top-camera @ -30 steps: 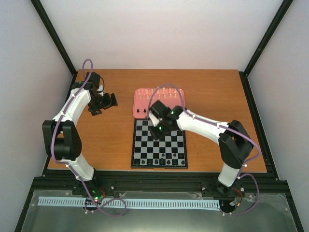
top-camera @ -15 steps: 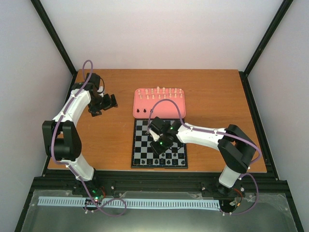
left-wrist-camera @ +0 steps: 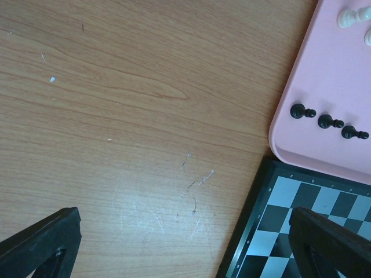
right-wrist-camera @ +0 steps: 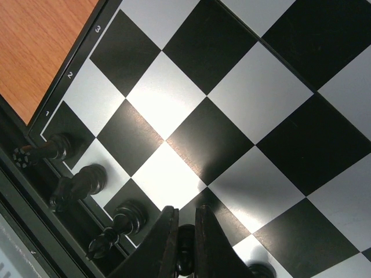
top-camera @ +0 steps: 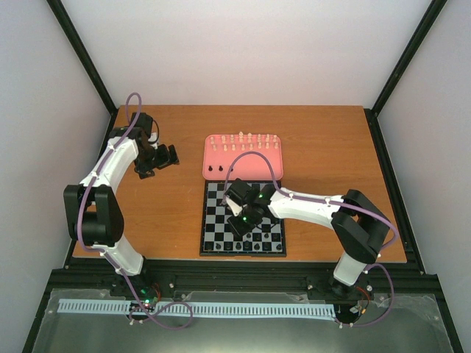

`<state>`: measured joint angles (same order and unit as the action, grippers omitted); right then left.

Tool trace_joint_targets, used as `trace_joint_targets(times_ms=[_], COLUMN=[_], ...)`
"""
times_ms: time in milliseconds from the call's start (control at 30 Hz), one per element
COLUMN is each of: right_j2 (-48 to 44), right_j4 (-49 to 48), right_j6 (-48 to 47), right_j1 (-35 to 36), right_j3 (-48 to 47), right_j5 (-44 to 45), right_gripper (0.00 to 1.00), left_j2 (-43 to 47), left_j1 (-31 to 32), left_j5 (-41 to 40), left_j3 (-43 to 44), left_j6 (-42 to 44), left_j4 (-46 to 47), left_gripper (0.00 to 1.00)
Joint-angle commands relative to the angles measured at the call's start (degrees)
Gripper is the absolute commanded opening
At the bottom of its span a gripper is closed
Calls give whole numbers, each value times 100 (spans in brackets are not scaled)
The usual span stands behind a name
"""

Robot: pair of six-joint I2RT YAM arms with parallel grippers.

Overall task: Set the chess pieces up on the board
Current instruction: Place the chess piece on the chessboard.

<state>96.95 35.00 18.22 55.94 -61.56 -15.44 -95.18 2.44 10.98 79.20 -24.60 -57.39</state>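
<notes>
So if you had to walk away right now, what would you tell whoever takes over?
Left gripper: open, over the table beside the pink tray.
Right gripper: shut on a black piece, low over the near rows of the board.
Done: several black pieces stand on the board's near row.
Left to do: three black pawns and the white pieces wait on the tray.

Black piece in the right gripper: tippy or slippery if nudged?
Probably tippy: the black piece in the right gripper looks slim and narrow-based, like neighbouring pieces. Likely light, being smaller than a square. The glossy board may let it slide.
</notes>
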Motion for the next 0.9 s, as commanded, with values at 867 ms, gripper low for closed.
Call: trace_joint_targets(times_ms=[867], right_j2=[354], right_j4=[195], right_j6=[-112], right_j1=[57], right_j3=[-190], right_j5=[341], right_gripper=[18], left_j2=[57], left_j1=[36], left_j5=[14], left_j3=[66], left_j6=[58], left_j4=[102], left_gripper=[100])
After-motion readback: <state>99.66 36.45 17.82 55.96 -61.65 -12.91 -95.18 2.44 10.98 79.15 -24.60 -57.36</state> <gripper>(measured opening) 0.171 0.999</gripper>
